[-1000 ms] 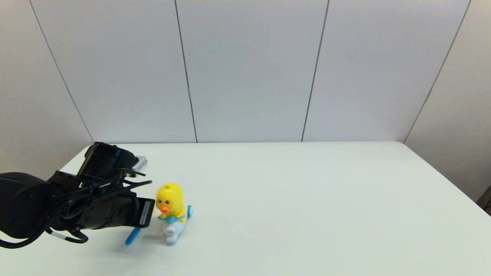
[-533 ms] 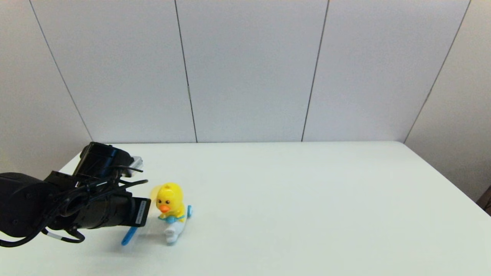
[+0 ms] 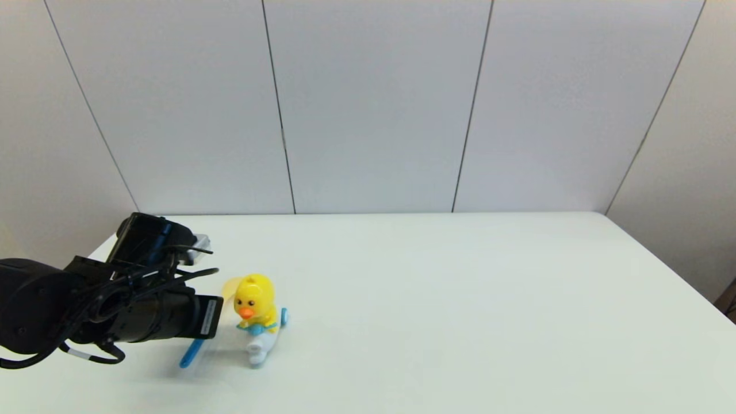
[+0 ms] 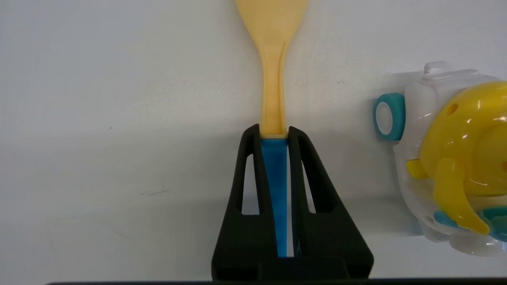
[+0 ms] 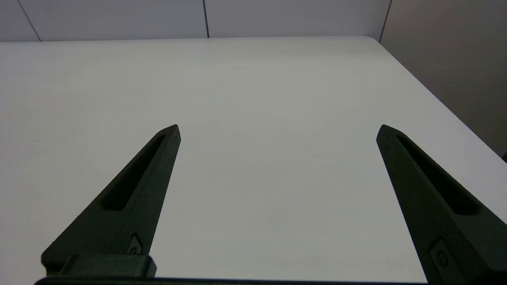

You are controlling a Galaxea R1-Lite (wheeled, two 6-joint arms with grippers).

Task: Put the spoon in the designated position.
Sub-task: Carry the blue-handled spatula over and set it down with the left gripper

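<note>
Blue handle of the spoon [image 4: 275,118] is what your left gripper [image 4: 274,132] has pinched between its jaws, right where blue meets the pale yellow neck. In the wrist view the yellow bowl sticks out past the fingertips [image 4: 251,136], with the white surface [image 3: 460,299] beneath it. From the head camera, your left arm covers most of the spoon [image 3: 191,352]; only the blue tail shows below the wrist, at about 7 o'clock from the duck toy [image 3: 257,317], and a bit of yellow bowl peeks out at the duck's 10 o'clock. The duck stands just beside the spoon, not touching it. Your right gripper [image 5: 277,130] is out of the head view, jaws spread wide over bare surface.
</note>
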